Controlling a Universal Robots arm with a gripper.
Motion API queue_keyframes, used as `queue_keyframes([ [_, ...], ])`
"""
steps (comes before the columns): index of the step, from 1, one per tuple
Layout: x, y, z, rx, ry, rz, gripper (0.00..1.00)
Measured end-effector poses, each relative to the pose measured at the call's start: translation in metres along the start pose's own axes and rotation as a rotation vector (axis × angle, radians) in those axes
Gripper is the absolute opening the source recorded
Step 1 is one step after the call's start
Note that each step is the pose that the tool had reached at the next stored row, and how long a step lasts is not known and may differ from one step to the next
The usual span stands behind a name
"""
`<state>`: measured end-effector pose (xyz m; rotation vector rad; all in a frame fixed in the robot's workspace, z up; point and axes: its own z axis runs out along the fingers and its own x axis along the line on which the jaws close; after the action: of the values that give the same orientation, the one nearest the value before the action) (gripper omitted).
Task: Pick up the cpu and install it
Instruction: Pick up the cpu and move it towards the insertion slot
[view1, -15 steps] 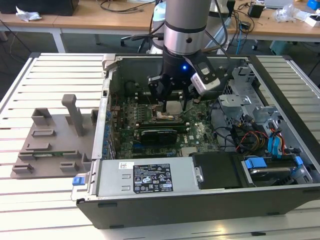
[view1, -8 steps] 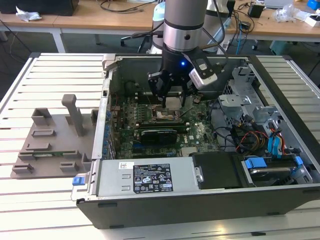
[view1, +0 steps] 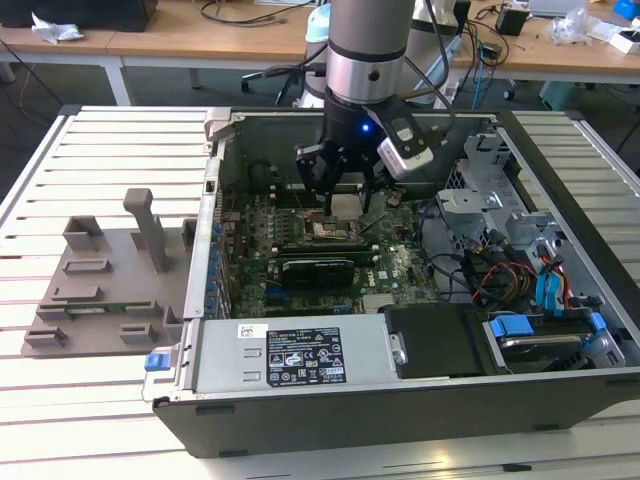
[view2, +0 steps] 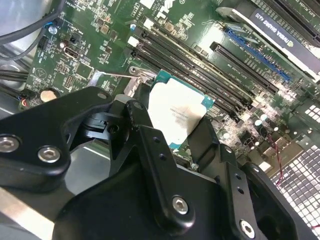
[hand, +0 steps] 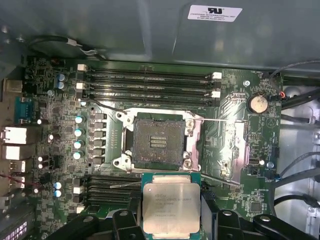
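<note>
My gripper (view1: 340, 190) hangs inside the open computer case, over the green motherboard (view1: 300, 235). It is shut on the cpu (hand: 170, 205), a small silvery square with a thin pale-green rim, held flat between two black fingers (view2: 139, 122). In the first wrist view the cpu floats just beside the dark, empty socket frame (hand: 157, 142), whose metal bracket is swung open, and the cpu does not touch it. The cpu (view2: 176, 111) is also seen from the side in the second wrist view, above the board. In the exterior view the cpu (view1: 345, 206) shows as a pale patch under the gripper, above the socket (view1: 330, 232).
Memory slots (hand: 150, 82) run along both sides of the socket. A long black card (view1: 318, 266) lies across the board. Cables and a drive cage (view1: 510, 270) fill the case at the exterior view's right. A grey fixture plate (view1: 100, 275) lies outside the case at that view's left.
</note>
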<state>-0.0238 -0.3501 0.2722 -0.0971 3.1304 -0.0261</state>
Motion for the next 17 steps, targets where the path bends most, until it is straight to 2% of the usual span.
queue_keyframes([
  [7,-0.0010,0.0012,0.0032,0.0000,0.0000,0.000,0.55],
  [12,-0.0024,0.0115,0.0071,0.0002,0.0001,0.000,0.55],
  [17,-0.0024,0.0186,0.0105,0.0003,0.0001,0.000,0.55],
])
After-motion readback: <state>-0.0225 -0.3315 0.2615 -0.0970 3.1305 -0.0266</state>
